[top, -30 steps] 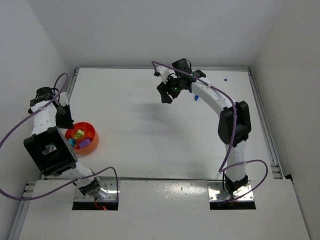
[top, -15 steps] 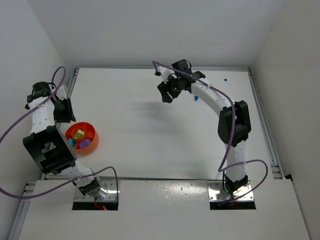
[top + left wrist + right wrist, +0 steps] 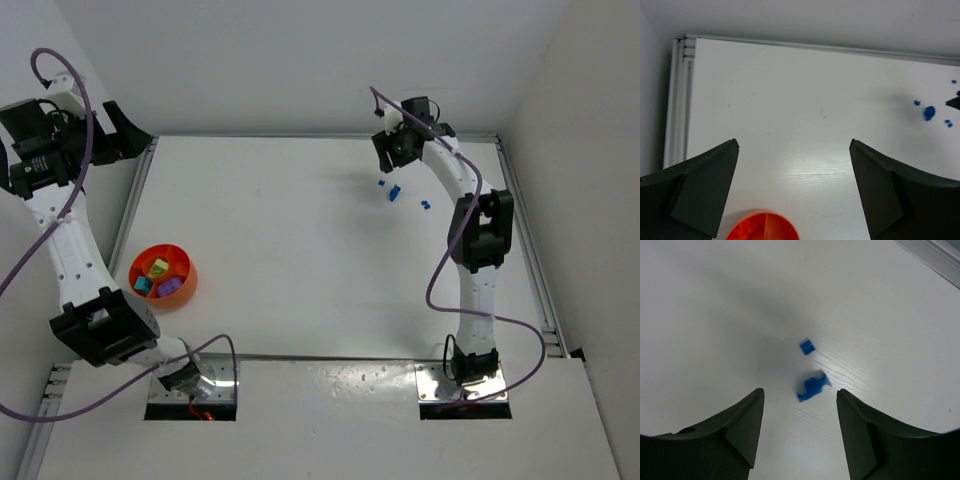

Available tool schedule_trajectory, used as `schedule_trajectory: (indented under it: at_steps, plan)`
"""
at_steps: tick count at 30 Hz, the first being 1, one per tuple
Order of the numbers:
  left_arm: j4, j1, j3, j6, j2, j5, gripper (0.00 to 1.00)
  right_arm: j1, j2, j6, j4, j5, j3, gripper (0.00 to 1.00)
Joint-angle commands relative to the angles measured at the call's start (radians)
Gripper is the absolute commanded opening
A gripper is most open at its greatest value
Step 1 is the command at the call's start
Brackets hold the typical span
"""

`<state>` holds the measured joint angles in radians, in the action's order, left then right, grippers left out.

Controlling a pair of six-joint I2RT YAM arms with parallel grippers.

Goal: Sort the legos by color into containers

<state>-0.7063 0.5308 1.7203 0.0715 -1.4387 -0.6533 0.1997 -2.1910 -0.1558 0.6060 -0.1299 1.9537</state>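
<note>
Far right of the table [image 3: 300, 250]: a chunky blue lego [image 3: 394, 192] lies just beside a small blue square bit [image 3: 381, 183], close but not touching. Two more blue specks [image 3: 424, 205] sit a little farther right.
Right hand [image 3: 800, 391]: poised above the chunky blue lego, fingers apart with nothing between them, clear of the table.
Left hand [image 3: 794, 144]: raised high over the table's left edge, fingers spread wide and empty.
Orange bowl [image 3: 191, 279]: on the table at near left, beside the left arm and well apart from the blue pieces.
Bowl contents: a yellow lego [image 3: 158, 267], a purple lego [image 3: 170, 288] and a cyan lego [image 3: 145, 285] rest inside.
Left wrist view: the orange bowl's rim shows at the bottom edge between the fingers, with the blue pieces far off at the right.
</note>
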Motion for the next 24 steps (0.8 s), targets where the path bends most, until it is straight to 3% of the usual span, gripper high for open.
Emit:
schedule_trajectory:
  at_steps: [1, 5, 6, 11, 17, 21, 24]
  plan:
    - [0.021, -0.017, 0.022, 0.123, -0.091, -0.103, 0.99, -0.028, -0.088, 0.033, 0.061, 0.108, 0.118, 0.6]
    - [0.045, -0.038, 0.01, 0.143, -0.091, -0.051, 0.99, -0.049, -0.128, 0.107, 0.071, 0.118, 0.131, 0.69]
    - [0.045, -0.051, 0.01, 0.154, -0.091, -0.037, 0.99, -0.049, -0.128, 0.128, 0.071, 0.127, 0.117, 0.75]
    - [0.074, -0.072, -0.01, 0.174, -0.091, -0.016, 0.99, -0.049, -0.151, 0.275, 0.09, 0.127, 0.117, 0.83]
    - [0.084, -0.081, -0.03, 0.185, -0.091, 0.011, 0.99, -0.049, -0.173, 0.314, 0.109, 0.082, 0.081, 0.83]
    - [0.084, -0.081, -0.039, 0.185, -0.091, 0.029, 0.99, -0.049, -0.182, 0.346, 0.109, 0.125, 0.053, 0.77]
    - [0.084, -0.081, -0.05, 0.185, -0.091, 0.029, 0.99, -0.059, -0.191, 0.357, 0.098, 0.125, 0.053, 0.65]
